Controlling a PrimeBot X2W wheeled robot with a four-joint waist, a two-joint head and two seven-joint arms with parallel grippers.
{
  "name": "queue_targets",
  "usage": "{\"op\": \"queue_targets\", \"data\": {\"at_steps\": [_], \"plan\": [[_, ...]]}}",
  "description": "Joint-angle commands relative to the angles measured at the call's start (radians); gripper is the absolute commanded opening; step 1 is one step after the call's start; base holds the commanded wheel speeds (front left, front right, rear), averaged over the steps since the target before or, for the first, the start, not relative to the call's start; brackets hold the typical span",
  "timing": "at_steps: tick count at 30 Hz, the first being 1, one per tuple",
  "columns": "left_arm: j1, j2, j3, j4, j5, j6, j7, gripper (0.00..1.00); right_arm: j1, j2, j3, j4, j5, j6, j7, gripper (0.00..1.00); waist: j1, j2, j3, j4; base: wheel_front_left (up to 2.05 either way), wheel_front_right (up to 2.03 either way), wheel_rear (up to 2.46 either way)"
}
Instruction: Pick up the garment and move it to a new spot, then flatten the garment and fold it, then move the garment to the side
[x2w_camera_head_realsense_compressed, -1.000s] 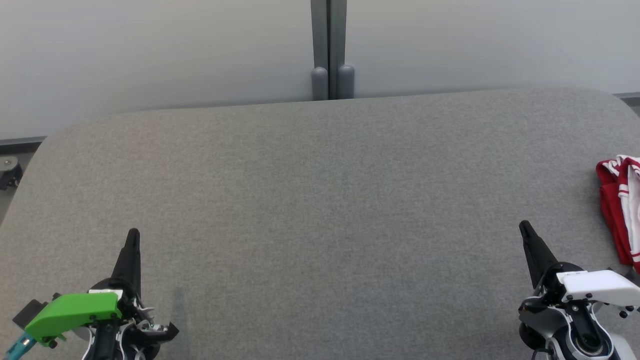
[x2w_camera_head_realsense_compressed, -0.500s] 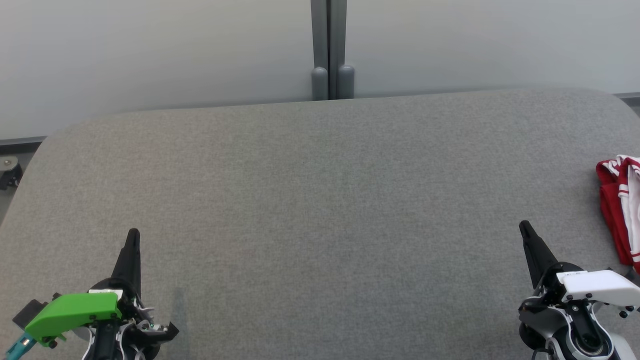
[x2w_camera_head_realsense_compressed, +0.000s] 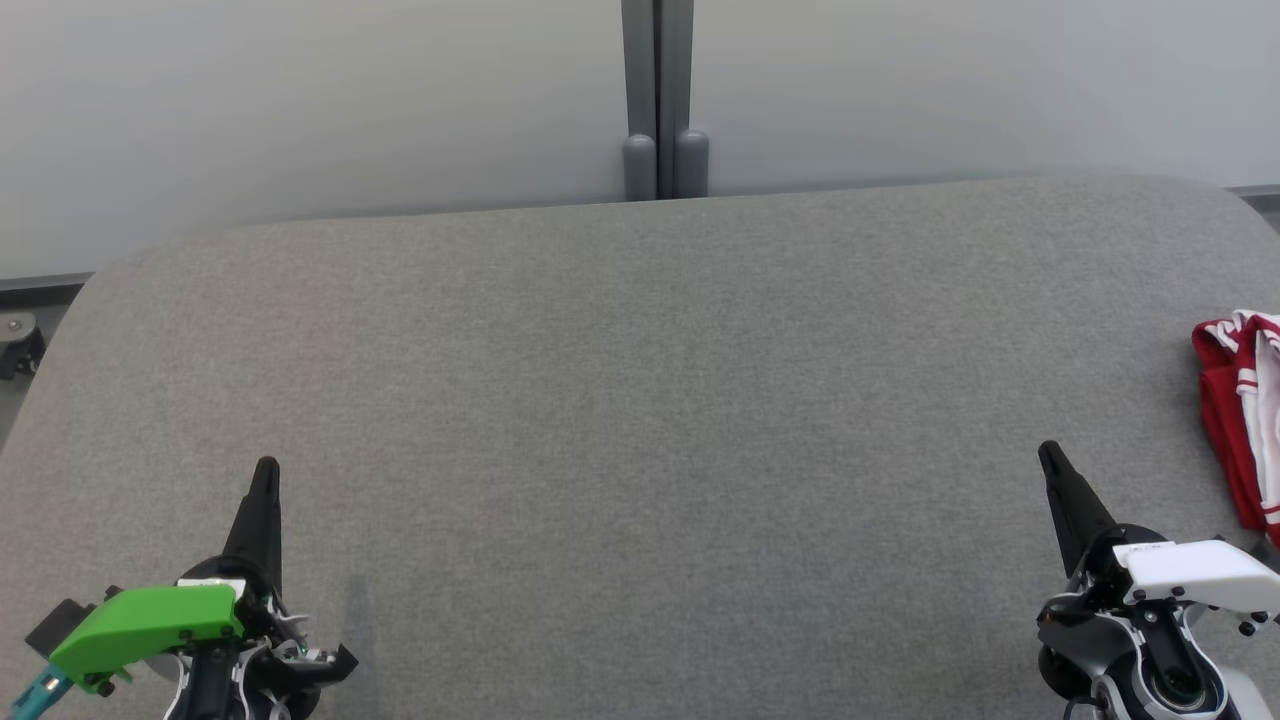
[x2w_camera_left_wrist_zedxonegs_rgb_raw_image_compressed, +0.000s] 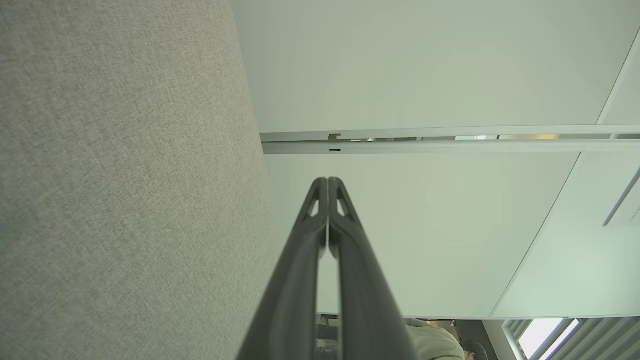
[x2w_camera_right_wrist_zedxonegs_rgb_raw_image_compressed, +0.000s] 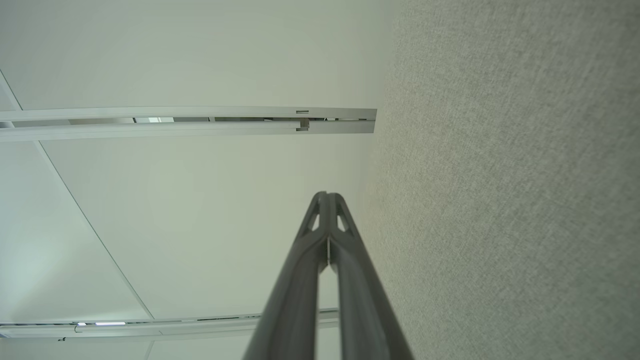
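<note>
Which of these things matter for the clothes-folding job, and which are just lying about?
Part of the job:
- red and white garment, bunched at the far right of the table
- grey table, the work surface
- left end effector and right end effector, both shut, holding nothing

Just about:
- grey post behind the table
- what looks like a caster wheel, far left

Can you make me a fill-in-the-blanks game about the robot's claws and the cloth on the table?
1. The garment is white and ____.
2. It lies near the ____ edge of the grey table.
3. The left claw and the right claw are not open; both are ____.
4. The cover behind the left claw is ____.
Missing words: red, right, shut, green.
</note>
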Motion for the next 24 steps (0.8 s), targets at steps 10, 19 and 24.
{"op": "queue_targets", "data": {"at_steps": [10,19,24], "plan": [[-0.013,0.007,0.002,-0.003,-0.003,0.003,0.004,0.0,-0.006,-0.005,-0.002,-0.004,0.002,0.0,0.004,0.0,0.0,-0.0001,0.0,0.0,0.0,0.0,0.0],[-0.013,0.007,0.002,-0.003,-0.003,0.003,0.004,0.0,-0.006,-0.005,-0.002,-0.004,0.002,0.0,0.004,0.0,0.0,-0.0001,0.0,0.0,0.0,0.0,0.0],[-0.013,0.007,0.002,-0.003,-0.003,0.003,0.004,0.0,-0.006,-0.005,-0.002,-0.004,0.002,0.0,0.004,0.0,0.0,-0.0001,0.0,0.0,0.0,0.0,0.0]]}}
